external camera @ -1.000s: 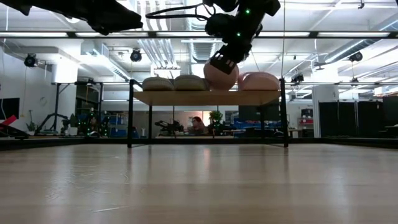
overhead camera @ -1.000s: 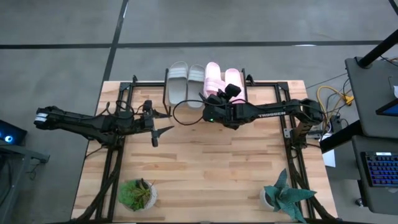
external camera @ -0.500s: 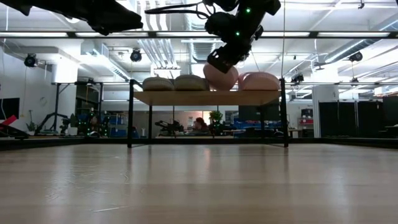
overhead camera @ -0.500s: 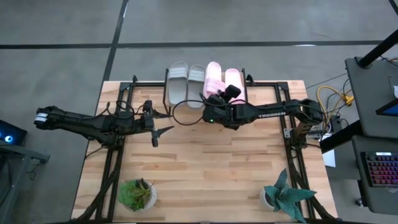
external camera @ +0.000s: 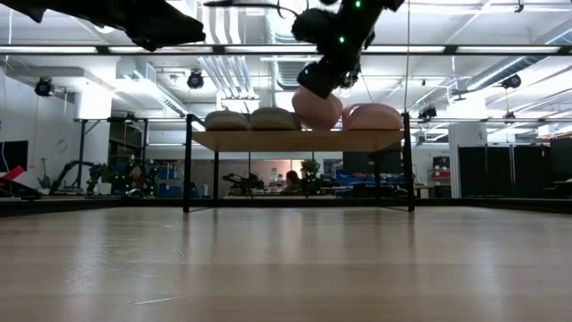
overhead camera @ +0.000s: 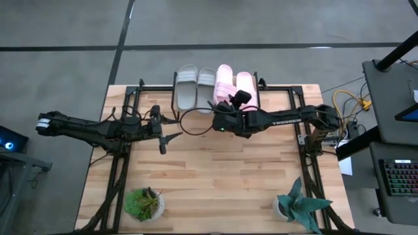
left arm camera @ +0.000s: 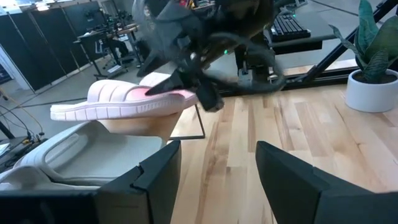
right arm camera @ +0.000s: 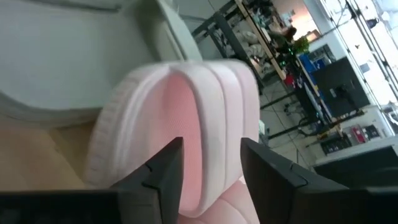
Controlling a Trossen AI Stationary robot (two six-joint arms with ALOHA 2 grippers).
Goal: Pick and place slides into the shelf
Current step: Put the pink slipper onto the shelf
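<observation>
Bare table (overhead camera: 215, 176) fronts shelf (external camera: 295, 140); slides (overhead camera: 206, 85) overhang its edge.

Light wooden plank tabletop (overhead camera: 215, 176) on a black metal frame, standing on a grey concrete floor (overhead camera: 65, 39). Near the front left corner, a small bushy green plant in a pale round pot (overhead camera: 144, 203); near the front right corner, a spiky teal-leaved plant in a white pot (overhead camera: 295, 205), seen also from the left wrist (left arm camera: 373, 68). Off the right edge, yellow cables (overhead camera: 346, 101), a dark desk (overhead camera: 385, 98) and a backlit keyboard (overhead camera: 400, 179). Beyond, a seated person (external camera: 290, 182) among workshop benches.
</observation>
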